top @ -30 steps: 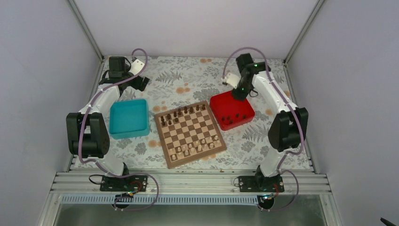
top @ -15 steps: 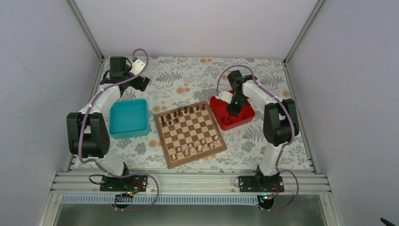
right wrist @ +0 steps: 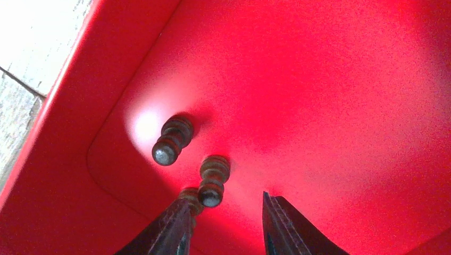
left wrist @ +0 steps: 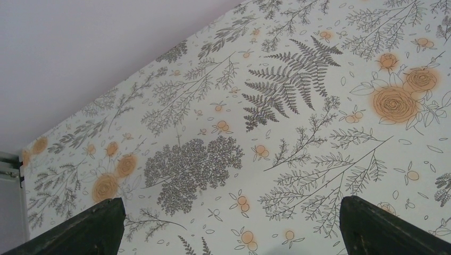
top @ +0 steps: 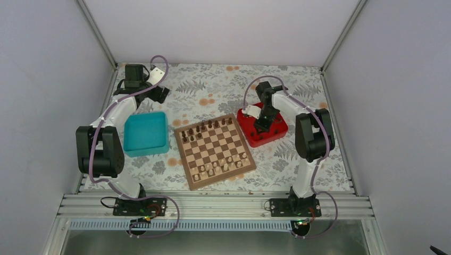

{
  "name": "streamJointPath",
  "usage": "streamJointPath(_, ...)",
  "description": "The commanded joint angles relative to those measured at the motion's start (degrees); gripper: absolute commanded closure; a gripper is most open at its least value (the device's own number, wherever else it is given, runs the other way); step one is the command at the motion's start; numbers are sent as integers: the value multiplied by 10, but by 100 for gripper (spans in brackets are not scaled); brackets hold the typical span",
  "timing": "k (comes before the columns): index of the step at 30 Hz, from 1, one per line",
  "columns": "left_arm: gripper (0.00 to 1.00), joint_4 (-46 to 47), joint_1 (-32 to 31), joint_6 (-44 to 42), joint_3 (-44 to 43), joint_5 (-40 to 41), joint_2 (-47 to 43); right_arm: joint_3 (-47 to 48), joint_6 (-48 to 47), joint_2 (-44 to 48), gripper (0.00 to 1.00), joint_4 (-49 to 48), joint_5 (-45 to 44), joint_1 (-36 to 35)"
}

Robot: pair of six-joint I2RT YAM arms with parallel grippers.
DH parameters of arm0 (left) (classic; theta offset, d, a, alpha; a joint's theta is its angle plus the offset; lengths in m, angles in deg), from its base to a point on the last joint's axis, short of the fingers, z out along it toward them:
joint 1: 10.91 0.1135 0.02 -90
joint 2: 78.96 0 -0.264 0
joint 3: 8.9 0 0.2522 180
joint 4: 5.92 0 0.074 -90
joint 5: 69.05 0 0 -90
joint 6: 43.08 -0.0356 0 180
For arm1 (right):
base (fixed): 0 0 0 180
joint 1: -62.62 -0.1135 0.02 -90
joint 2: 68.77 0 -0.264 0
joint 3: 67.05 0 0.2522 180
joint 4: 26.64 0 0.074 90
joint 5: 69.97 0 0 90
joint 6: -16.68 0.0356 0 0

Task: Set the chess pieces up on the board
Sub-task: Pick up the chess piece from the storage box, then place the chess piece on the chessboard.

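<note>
The board (top: 214, 150) lies mid-table, with dark brown chess pieces (top: 207, 127) on its far rows and pale cream chessmen (top: 223, 167) on its near rows. More dark pieces (top: 274, 129) stand in the red tray (top: 246, 118). My right gripper (top: 262, 125) is lowered into that tray. In the right wrist view it (right wrist: 226, 201) is open. One dark piece (right wrist: 213, 180) stands just ahead, between the fingertips. Another (right wrist: 171, 139) stands further left. A third (right wrist: 190, 197) is partly hidden behind the left finger. My left gripper (top: 162, 94) is open and empty at the far left, as the left wrist view (left wrist: 234, 234) shows.
A teal tray (top: 144, 133) sits left of the board, below my left arm. The red tray's wall (right wrist: 69, 133) rises close on the left of my right gripper. The floral cloth (left wrist: 266, 133) covers the table, and grey walls enclose it.
My right arm has folded in and lowered its gripper from above the red tray's far edge down into the tray. The left arm has not moved.
</note>
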Motion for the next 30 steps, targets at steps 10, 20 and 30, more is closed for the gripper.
streamJointPath(10,0,1,-3,2,-3,3,3,4,-6,-41,74,-12,9,-1)
streamJointPath(20,0,2,-3,2,-1,0,2,54,1,4,93,27,-12,-7)
streamJointPath(30,0,2,-3,4,-1,-6,-3,205,20,-3,93,104,-43,-140)
